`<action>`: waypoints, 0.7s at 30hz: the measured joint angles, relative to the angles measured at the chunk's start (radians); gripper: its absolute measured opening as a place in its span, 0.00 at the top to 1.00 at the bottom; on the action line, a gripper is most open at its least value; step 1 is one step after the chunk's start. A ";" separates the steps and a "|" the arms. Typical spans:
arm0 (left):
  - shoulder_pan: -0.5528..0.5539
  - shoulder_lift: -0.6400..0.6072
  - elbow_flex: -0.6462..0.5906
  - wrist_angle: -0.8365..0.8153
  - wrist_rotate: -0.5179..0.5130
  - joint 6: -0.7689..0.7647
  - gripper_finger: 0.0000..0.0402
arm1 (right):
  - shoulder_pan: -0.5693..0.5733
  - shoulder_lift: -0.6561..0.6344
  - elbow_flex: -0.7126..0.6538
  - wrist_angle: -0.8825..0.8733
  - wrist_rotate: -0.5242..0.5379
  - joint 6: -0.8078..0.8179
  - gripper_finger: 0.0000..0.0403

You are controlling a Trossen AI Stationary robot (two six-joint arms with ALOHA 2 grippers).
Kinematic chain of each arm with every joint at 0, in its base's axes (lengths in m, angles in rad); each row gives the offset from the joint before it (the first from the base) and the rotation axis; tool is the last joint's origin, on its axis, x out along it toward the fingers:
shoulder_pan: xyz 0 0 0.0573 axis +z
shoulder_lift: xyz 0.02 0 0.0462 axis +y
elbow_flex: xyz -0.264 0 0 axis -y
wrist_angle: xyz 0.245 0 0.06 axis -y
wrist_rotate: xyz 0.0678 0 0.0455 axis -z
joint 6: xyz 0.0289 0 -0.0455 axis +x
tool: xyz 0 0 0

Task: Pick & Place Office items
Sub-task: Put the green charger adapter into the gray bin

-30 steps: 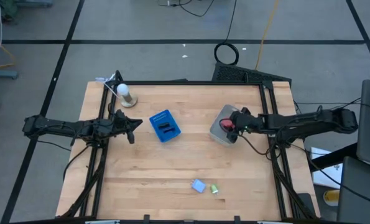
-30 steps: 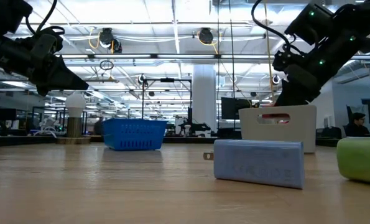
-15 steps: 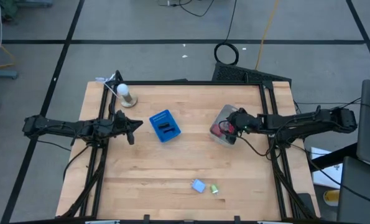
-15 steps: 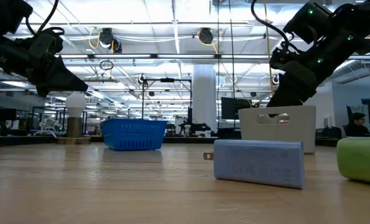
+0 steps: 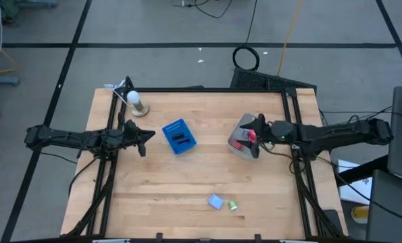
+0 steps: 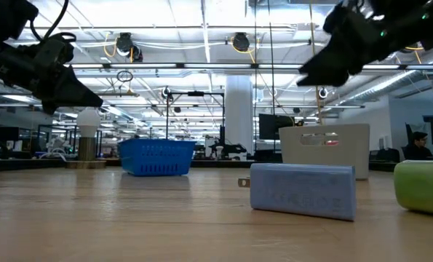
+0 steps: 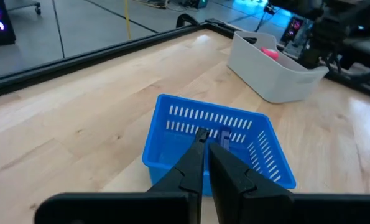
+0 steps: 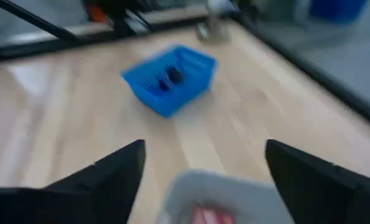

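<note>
High view — right gripper (image 5: pixel 253 131) spread wide, empty, over translucent white plastic tub (image 5: pixel 241 145) holding red piece (image 5: pixel 242 136) | step: release done | next: reach light-blue block (image 5: pixel 215 201) and green piece (image 5: pixel 233 204) at counter's (image 5: pixel 153 182) near edge | left gripper (image 5: pixel 146 137) pinched closed, waiting.

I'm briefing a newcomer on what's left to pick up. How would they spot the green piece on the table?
Start at the wooden table and go to its near edge, far from the blue basket and the white tub. Two small pieces lie there side by side: the green piece is the smaller, right of the light blue block.
</note>
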 joint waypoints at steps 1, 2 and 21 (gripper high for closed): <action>0.000 0.000 0.000 0.000 -0.006 -0.016 0.94 | 0.021 -0.011 0.000 0.025 0.001 -0.018 0.27; 0.000 0.000 0.000 0.001 -0.012 -0.029 0.94 | 0.043 -0.019 0.000 0.047 0.001 -0.031 0.31; -0.001 0.000 0.000 0.001 -0.008 0.127 0.94 | 0.229 -0.040 -0.433 0.850 -0.009 -0.204 0.99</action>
